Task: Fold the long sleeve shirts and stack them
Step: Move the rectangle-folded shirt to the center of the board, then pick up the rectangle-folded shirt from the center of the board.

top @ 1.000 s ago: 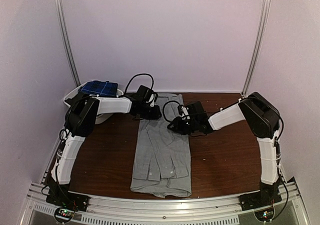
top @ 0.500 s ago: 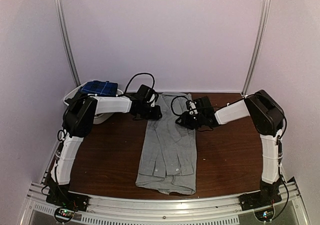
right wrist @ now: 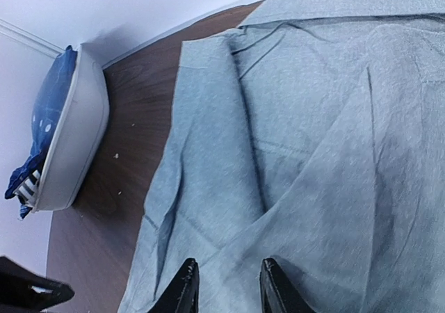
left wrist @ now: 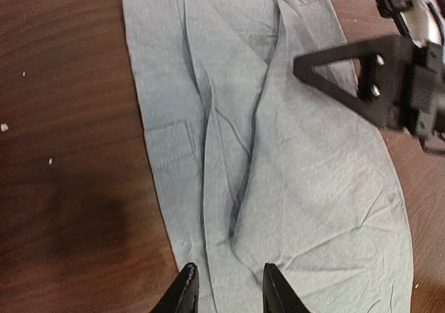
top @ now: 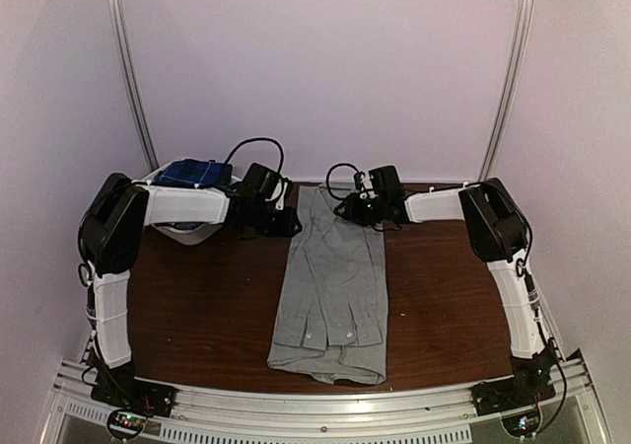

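Pale lilac walls enclose a dark brown wooden table [top: 197, 306] in the top view. A plain grey collared cloth shirt [top: 330, 286] lies lengthwise at mid-frame, folded narrow. The left gripper [top: 286, 222] sits at its upper left corner and the right gripper [top: 347, 207] at its upper right. At upper left, a white oval plastic basket [top: 202, 232] holds a dark blue plaid shirt [top: 192, 174].

The left wrist view shows the grey cloth across the middle and right. Creases run down toward two black fingers at the bottom edge. They stand partly apart over cloth, and I cannot tell whether they pinch it.

The right wrist view has the shirt filling the right and the basket at the left edge. Its fingers are also partly apart, grip unclear.
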